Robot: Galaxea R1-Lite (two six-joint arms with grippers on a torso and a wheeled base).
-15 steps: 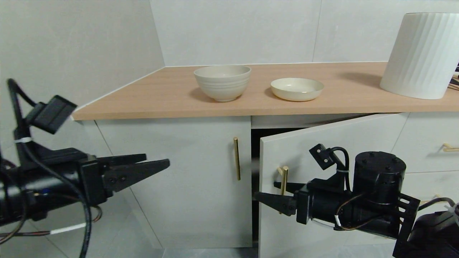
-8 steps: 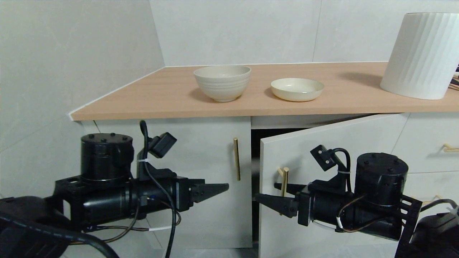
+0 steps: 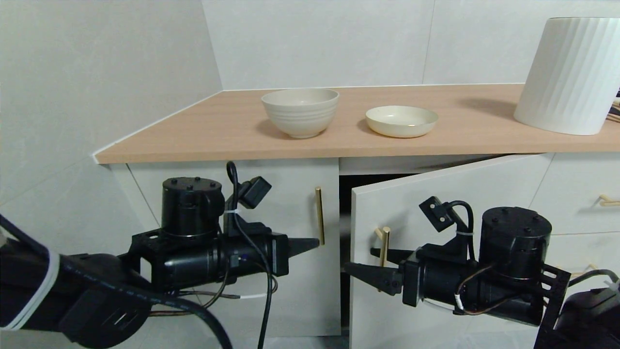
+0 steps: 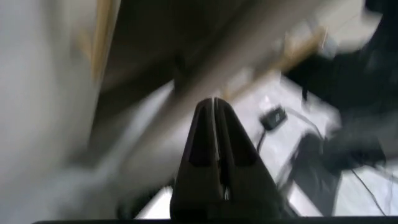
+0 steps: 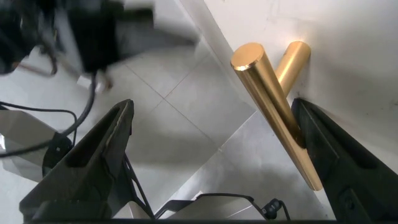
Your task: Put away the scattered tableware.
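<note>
A deep cream bowl (image 3: 300, 111) and a shallow cream dish (image 3: 401, 120) stand side by side on the wooden countertop (image 3: 218, 135). Below it, the right cabinet door (image 3: 436, 194) hangs ajar. My right gripper (image 3: 370, 261) is open, and that door's brass handle (image 3: 384, 245) stands between its fingers. In the right wrist view the brass handle (image 5: 273, 93) lies close to one finger (image 5: 329, 149) of the right gripper (image 5: 217, 143). My left gripper (image 3: 312, 244) is shut and empty, its tip just beside the closed left door's handle (image 3: 319, 214). The left gripper (image 4: 214, 106) shows its fingers pressed together.
A tall white ribbed container (image 3: 571, 72) stands on the counter at the far right. Drawers with brass pulls (image 3: 608, 198) lie right of the ajar door. A tiled wall closes the left side. A dark gap (image 3: 346, 194) opens between the two doors.
My left arm has swung in from the far left to the left door's handle, and its gripper went from open to shut. The right arm has stayed at the ajar door's handle.
</note>
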